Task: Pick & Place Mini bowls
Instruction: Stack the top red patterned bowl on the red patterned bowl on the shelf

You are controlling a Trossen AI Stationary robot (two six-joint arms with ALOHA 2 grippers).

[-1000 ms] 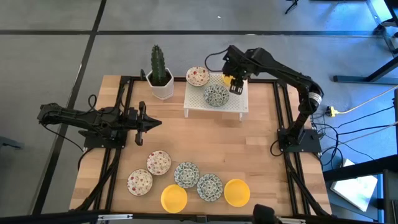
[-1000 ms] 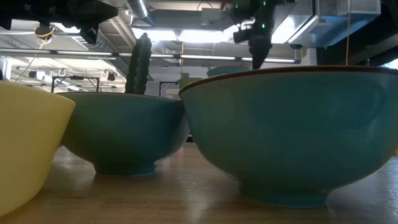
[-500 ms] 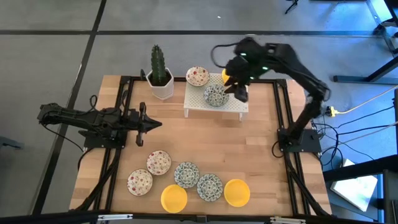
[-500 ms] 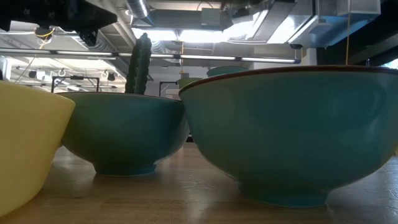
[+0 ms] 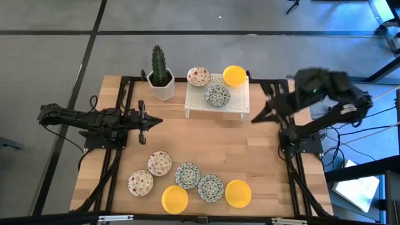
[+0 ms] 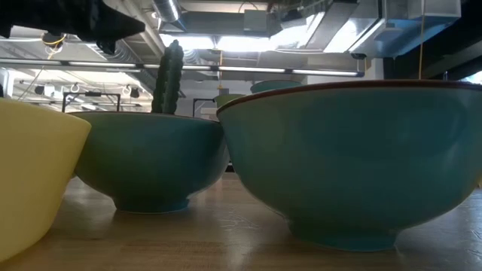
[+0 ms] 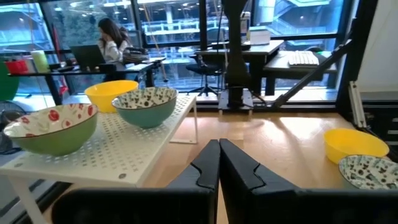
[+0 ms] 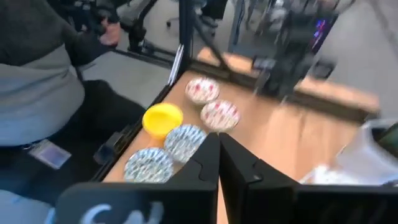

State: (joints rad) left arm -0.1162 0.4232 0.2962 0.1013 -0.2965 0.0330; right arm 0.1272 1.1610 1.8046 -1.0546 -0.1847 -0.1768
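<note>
On the rack [image 5: 217, 100] by the table's [image 5: 262, 162] far edge stood three bowls [image 5: 217, 95], presumably already placed; six bowls [image 5: 187, 175] waited along the near edge. Right gripper [image 5: 256, 119], clenched and empty, hung just inside the right edge; left gripper [image 5: 156, 122], pinched shut, idled at the left. Only the wrist view showed a seated person [image 7: 114, 38].

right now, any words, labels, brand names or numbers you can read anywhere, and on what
No text can be read in any view.
The badge-like card by the seated person's grey sleeve is too blurred to read.
The small round patterned mini bowls carry decoration only, no lettering.
</note>
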